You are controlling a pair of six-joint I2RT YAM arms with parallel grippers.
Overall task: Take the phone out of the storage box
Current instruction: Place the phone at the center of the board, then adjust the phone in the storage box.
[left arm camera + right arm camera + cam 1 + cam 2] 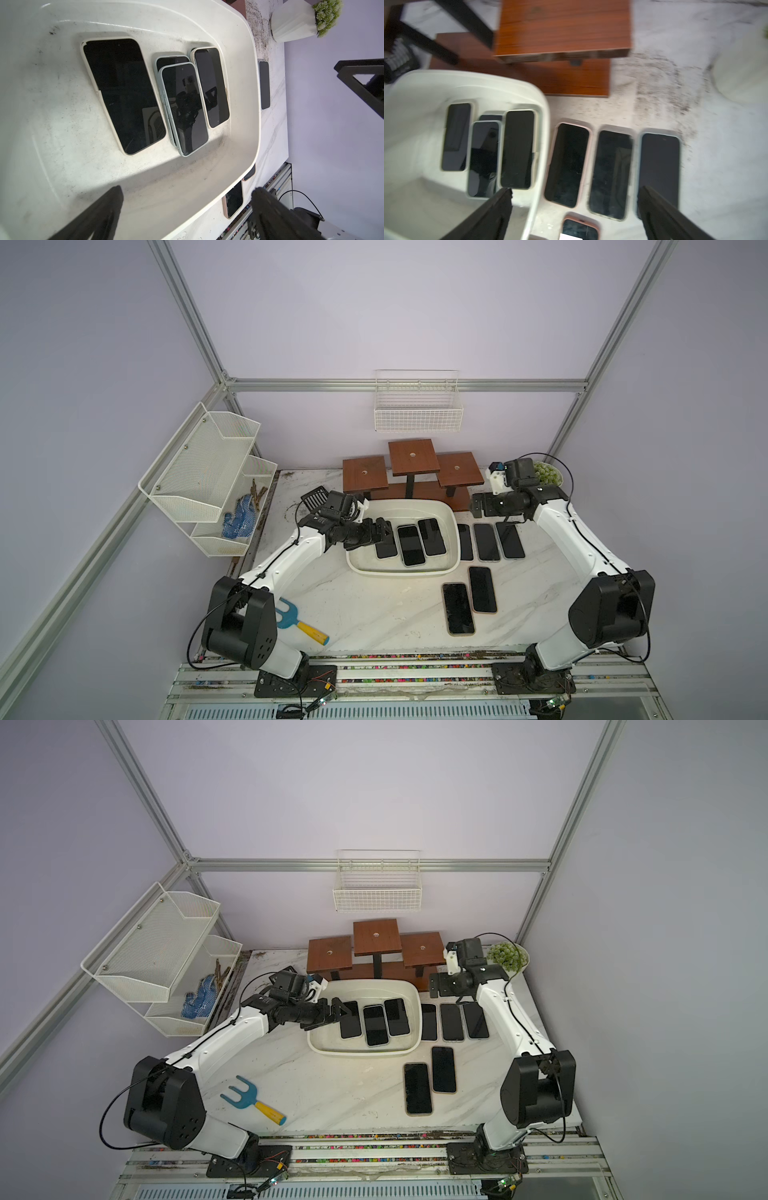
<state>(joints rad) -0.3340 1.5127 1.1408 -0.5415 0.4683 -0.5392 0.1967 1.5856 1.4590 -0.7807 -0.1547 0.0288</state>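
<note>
The white storage box (399,572) (361,1052) sits mid-table and holds several dark-screened phones. A cream-cased phone (122,95) lies by itself. A blue-cased phone (185,108) rests on top of another, next to a third cased phone (212,87). My left gripper (380,533) (187,191) hangs open and empty over the box's left part, hiding part of the leftmost phone (386,551). My right gripper (478,506) (574,189) is open and empty, high above the box's right rim (544,124) and the row of phones outside.
Three phones (486,542) lie in a row right of the box, and two more (482,589) lie nearer the front. A wooden riser (411,472) and a potted plant (548,472) stand behind. A blue hand rake (299,620) lies front left. A mesh shelf (208,477) hangs at left.
</note>
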